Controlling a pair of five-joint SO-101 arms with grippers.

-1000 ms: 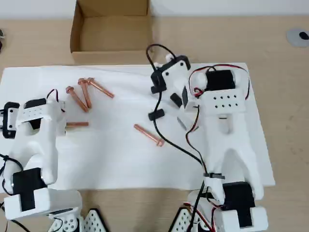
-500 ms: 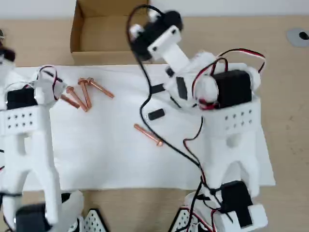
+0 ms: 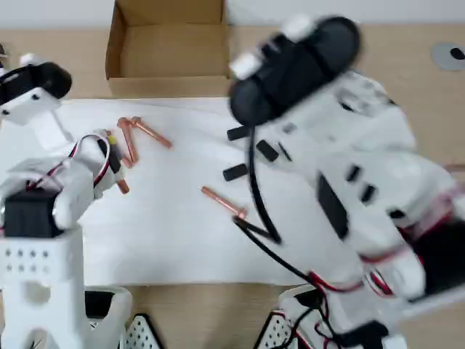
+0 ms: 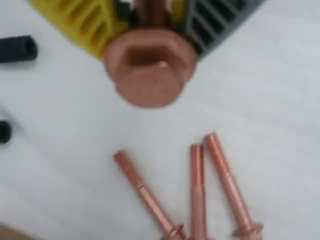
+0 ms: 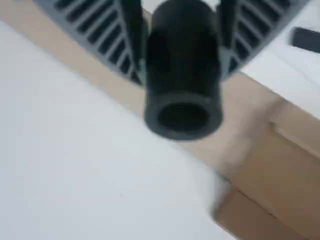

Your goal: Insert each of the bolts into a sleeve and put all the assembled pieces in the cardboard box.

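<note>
The left hand (image 4: 150,10) is clamped on a copper-coloured metal bolt (image 4: 150,67). A yellow ribbed finger (image 4: 75,22) and a dark grey one (image 4: 220,20) press its shank, and the flanged head faces the camera. Beneath it, on the white paper sheet (image 4: 280,100), three loose copper bolts (image 4: 197,190) lie close together, and two spare black sleeves (image 4: 17,48) rest off to one side.

The right hand (image 5: 182,15) grips a black cylindrical sleeve (image 5: 182,75) between grey ribbed fingers (image 5: 85,25), with the open bore toward the camera, over the sheet's border with the wooden table (image 5: 250,105).

From above, a single copper bolt (image 3: 224,202) lies mid-sheet. The open brown cardboard box (image 3: 116,51) stands just past the sheet's far edge.
</note>
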